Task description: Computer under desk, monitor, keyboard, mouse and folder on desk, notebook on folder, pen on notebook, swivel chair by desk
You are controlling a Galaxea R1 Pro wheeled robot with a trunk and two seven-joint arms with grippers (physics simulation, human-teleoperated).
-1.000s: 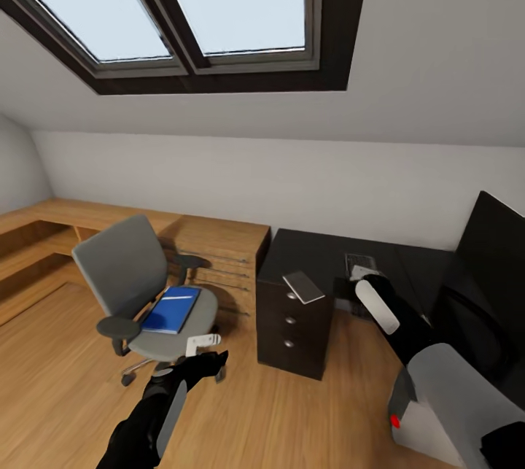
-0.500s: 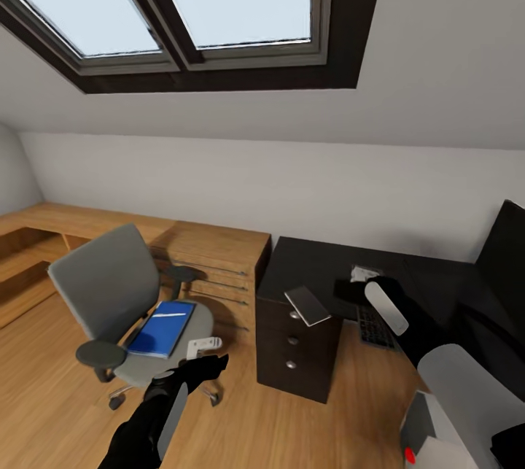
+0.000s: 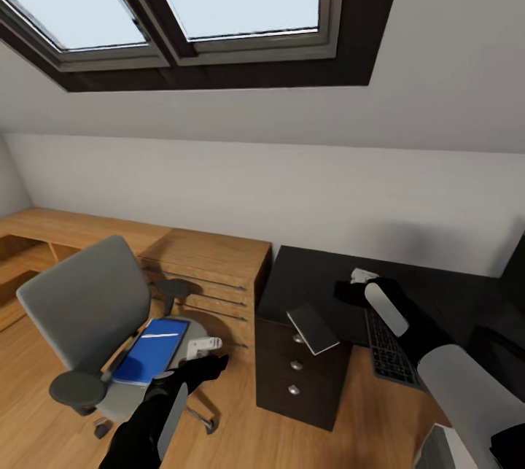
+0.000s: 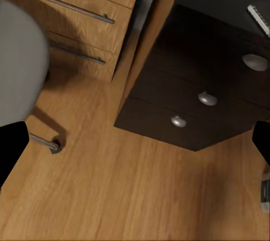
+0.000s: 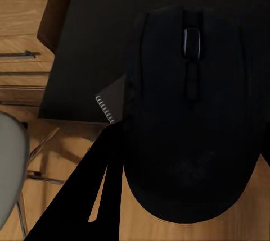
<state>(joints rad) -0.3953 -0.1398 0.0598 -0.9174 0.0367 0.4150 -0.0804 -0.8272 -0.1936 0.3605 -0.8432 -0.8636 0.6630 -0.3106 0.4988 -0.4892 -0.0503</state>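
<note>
Desk (image 3: pixel 313 276): black top, lower right of the head view.
On desk: notebook (image 3: pixel 312 328) (overhanging the front edge), keyboard (image 3: pixel 386 352).
Swivel chair (image 3: pixel 87 308): lower left, folder (image 3: pixel 149 352) on its seat.

Blue folder (image 3: pixel 144 359), grey chair (image 3: pixel 84 308), blk desk (image 3: pixel 321 279), grey notebook (image 3: pixel 312 328), blk mouse (image 5: pixel 188 112).

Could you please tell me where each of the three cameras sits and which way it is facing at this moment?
Head view: from the robot's head, forward and down at the swivel chair with the folder and the desk; both arms show.
Left wrist view: near the left gripper, down at the floor and the drawer unit.
Right wrist view: near the right gripper, down onto the mouse over the desk.
Shared: the notebook, the chair.
</note>
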